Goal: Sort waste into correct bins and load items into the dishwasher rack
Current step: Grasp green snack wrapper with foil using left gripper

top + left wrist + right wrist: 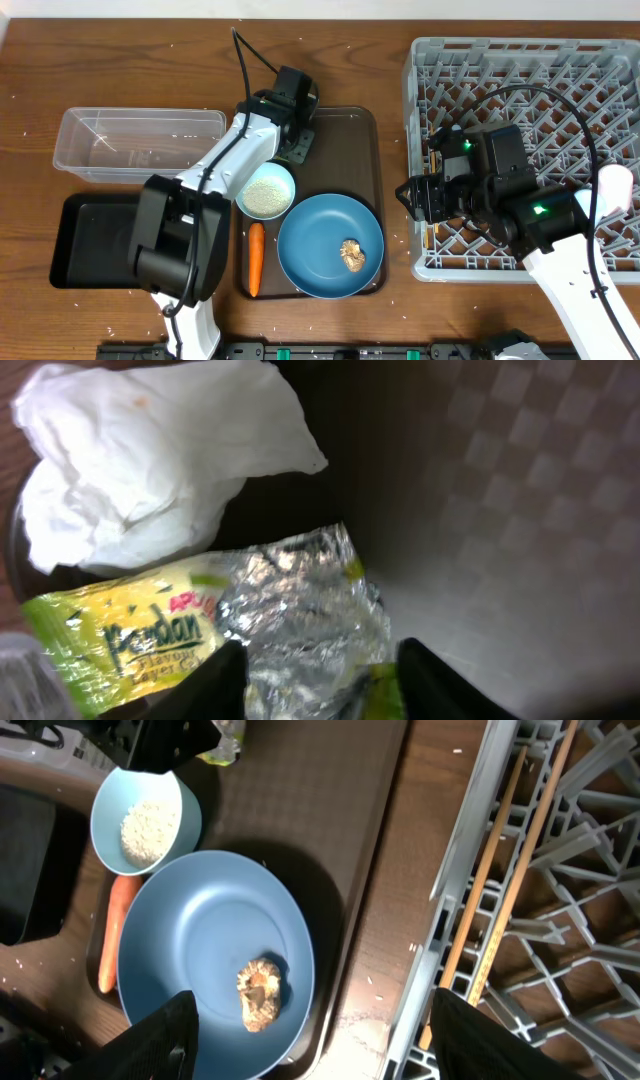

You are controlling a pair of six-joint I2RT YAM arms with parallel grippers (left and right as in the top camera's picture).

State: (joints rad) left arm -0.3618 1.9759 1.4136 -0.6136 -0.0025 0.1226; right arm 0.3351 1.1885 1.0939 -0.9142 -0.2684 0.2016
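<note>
Left pincer (325,680): hovering open astride the packet (200,630), gripping nothing.
Packet: lying on the brown tray (340,150), just beside the tissue (130,460).
Tip: pinching foil only, avoiding tissue.
Right pincer (320,1040): idling open, empty.

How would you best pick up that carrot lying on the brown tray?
Probably from straight above, pinching the carrot across its thicker half. It lies flat and long beside the blue plate, so a grip closing on its narrow sides should hold best.

One plate (308,238), one bowl (290,187), one carrot (255,258)
</note>
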